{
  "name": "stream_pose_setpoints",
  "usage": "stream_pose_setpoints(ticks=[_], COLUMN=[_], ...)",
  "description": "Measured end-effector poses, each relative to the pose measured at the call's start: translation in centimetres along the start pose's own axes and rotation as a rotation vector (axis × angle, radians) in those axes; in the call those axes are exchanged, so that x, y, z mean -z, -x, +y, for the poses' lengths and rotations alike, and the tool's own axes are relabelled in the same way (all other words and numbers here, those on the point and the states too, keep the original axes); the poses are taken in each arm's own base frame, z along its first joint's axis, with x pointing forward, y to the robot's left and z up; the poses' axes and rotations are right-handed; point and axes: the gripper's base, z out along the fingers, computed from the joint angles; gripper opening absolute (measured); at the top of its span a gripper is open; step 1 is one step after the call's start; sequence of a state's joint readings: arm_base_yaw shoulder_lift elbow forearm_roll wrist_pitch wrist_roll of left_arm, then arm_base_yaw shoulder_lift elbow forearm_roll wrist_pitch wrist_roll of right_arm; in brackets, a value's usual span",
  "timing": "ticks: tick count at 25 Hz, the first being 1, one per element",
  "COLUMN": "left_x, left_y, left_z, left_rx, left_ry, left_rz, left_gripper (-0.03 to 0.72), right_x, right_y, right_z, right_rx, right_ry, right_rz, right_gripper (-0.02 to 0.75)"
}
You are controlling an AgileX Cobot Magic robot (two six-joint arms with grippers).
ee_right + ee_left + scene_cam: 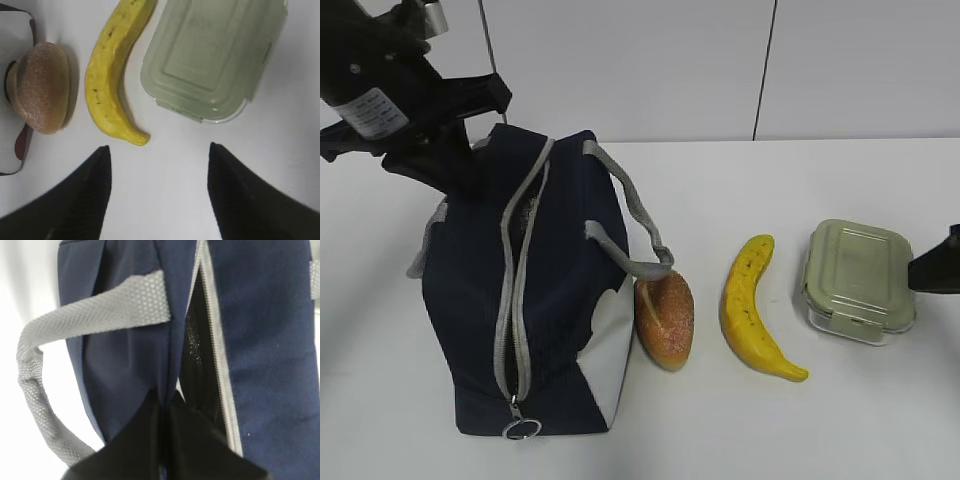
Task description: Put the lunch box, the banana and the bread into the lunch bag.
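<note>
At the upper left of the exterior view the left gripper (470,165) sits at the far top edge of the lunch bag (570,260); in the left wrist view its fingers (135,445) are pressed together on a fold of navy fabric beside the zipper (216,365), which gapes onto a dark interior. A grey handle (60,340) loops off at the left of that view. The bag stands left of centre on the white table (800,420), its ring pull (522,430) at the lower edge. The bread (665,318) touches the bag's white side panel, partly under the other handle. The banana (752,310) lies just right of it, apart from both neighbours, and the lunch box (860,280) sits further right, lid on. The right gripper (159,150) hovers with jaws wide and empty above bare table below banana and box; in the exterior view only a dark tip shows at the right edge. Bare tabletop lies along the bottom right
</note>
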State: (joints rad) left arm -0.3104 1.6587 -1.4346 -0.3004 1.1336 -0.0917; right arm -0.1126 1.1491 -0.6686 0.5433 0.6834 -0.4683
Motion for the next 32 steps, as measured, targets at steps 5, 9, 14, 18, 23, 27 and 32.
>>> stream_pose_setpoints(ticks=[5,9,14,18,23,27,32], left_x=[0.0,0.0,0.0,0.0,0.0,0.0,0.0], left_y=[0.0,0.0,0.0,0.0,0.0,0.0,0.0], left_z=[0.0,0.0,0.0,0.0,0.0,0.0,0.0], left_rx=[-0.001,-0.001,-0.001,-0.001,-0.001,-0.001,-0.001], left_ry=[0.000,0.000,0.000,0.000,0.000,0.000,0.000], left_rz=[0.000,0.000,0.000,-0.001,-0.001,-0.001,-0.001], left_gripper=[0.000,0.000,0.000,0.000,0.000,0.000,0.000], right_x=[-2.1,-3.2,-4.8,-6.4,-8.3,-9.5,-9.8], right_y=[1.9,2.9,3.4,3.9,4.1,3.6,3.6], right_z=[-1.5,-3.3,-5.5,-7.7,-9.2,-9.8,-10.2], right_rx=[-0.052,-0.139,-0.214,-0.284,-0.295,-0.286,-0.279], right_ry=[0.024,0.080,0.120,0.160,0.196,0.187,0.153], right_rz=[0.037,0.025,0.068,0.104,0.151,0.189,0.180], right_gripper=[0.451,0.451,0.451,0.451,0.451,0.451,0.451])
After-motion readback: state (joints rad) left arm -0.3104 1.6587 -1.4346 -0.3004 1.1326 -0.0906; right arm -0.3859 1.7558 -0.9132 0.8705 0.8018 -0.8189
